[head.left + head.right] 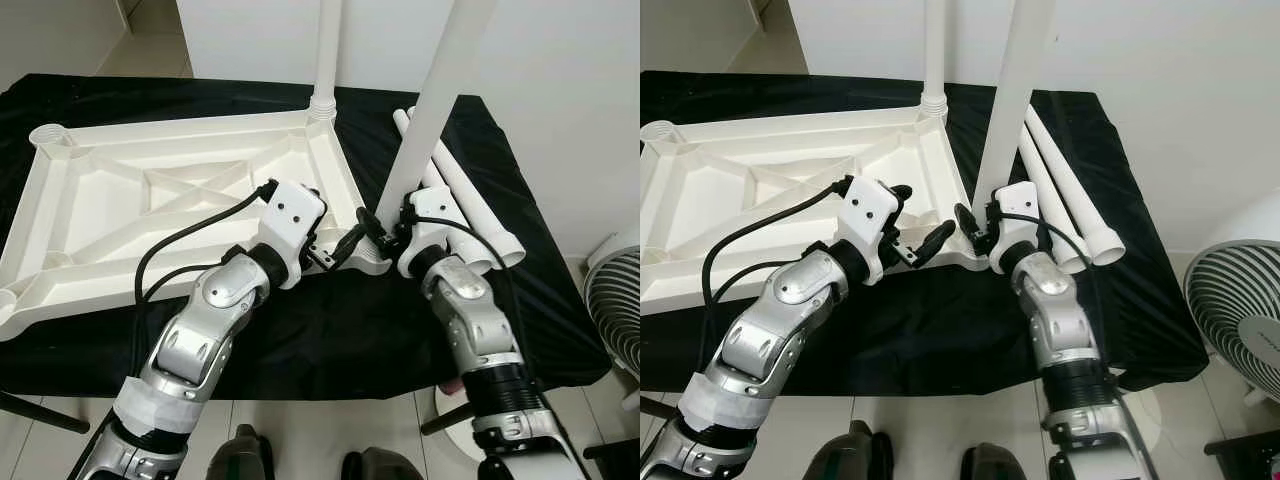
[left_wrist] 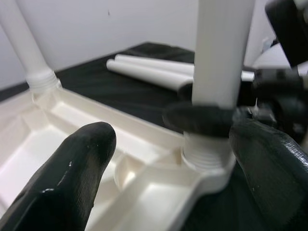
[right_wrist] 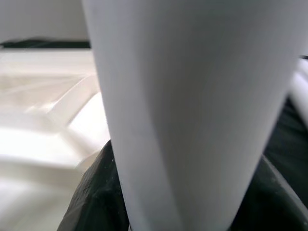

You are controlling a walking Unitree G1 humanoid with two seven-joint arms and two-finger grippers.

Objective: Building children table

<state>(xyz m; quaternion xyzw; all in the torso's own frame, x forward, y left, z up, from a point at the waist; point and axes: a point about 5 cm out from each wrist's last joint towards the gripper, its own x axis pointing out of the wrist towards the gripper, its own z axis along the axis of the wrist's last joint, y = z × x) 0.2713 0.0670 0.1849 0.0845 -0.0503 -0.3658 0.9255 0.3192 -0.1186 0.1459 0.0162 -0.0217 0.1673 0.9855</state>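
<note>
With my right end effector [image 1: 975,228] clamped on the white leg [image 1: 432,105] seated in the upturned table frame's [image 1: 110,215] near corner socket, I kept it plumb while threading, left end effector [image 1: 922,240] spread wide beside the socket.

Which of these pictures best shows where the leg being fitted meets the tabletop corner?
The left wrist view: the leg visibly enters its threaded corner socket on the tabletop. Both eye views show that joint small, behind the right end effector. The right wrist view shows the leg's shaft close up.
</note>
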